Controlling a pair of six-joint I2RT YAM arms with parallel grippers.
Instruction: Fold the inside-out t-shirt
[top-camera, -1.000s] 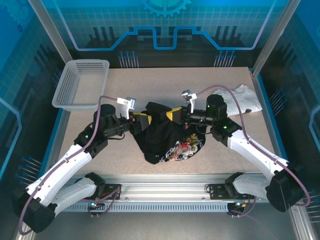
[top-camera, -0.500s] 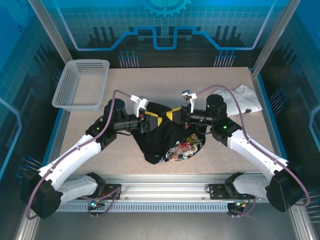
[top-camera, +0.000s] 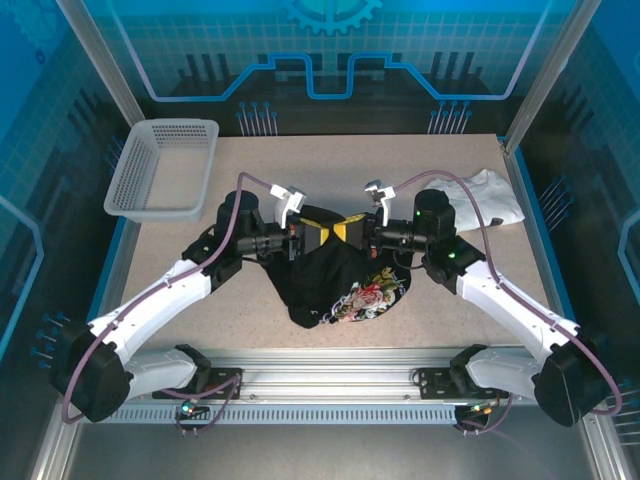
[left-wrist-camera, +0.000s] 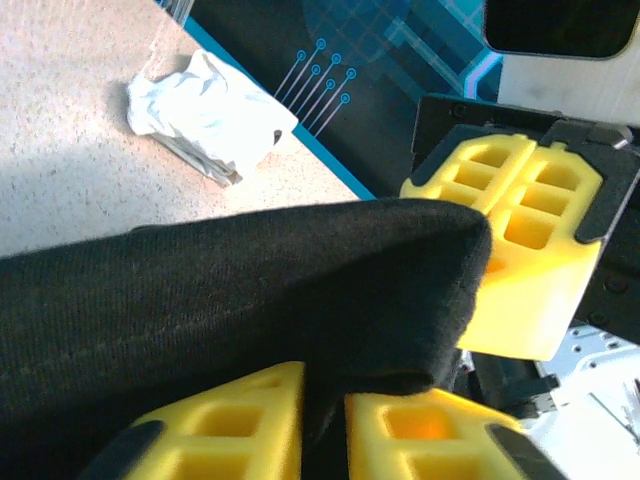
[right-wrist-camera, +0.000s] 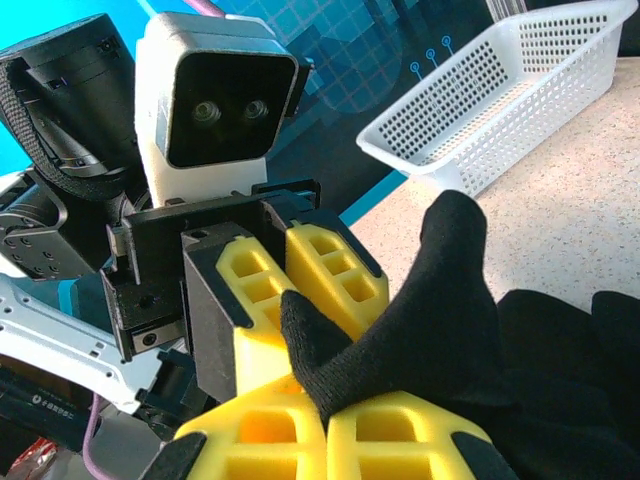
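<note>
the black cloth t-shirt with a red-white-yellow floral print (top-camera: 335, 280) is lying bunched in a heap at the middle of the speckled beige table (top-camera: 330, 160), its printed patch facing up on the side toward the near edge. the left gripper (top-camera: 314, 237) is clamping a fold of the t-shirt's far edge between its yellow fingers (left-wrist-camera: 250, 420), with the black fabric running down into the narrow gap between them. the right gripper (top-camera: 346, 231) is pinching another peak of the same edge (its yellow pads (right-wrist-camera: 400, 435) are pressing together under the cloth). the two grippers are facing each other, tips nearly touching, above the heap. a white perforated plastic basket (top-camera: 165, 165) is sitting at the far left corner, well apart from the t-shirt. a crumpled white cloth garment (top-camera: 488, 195) is lying at the far right edge, behind the right arm.
</note>
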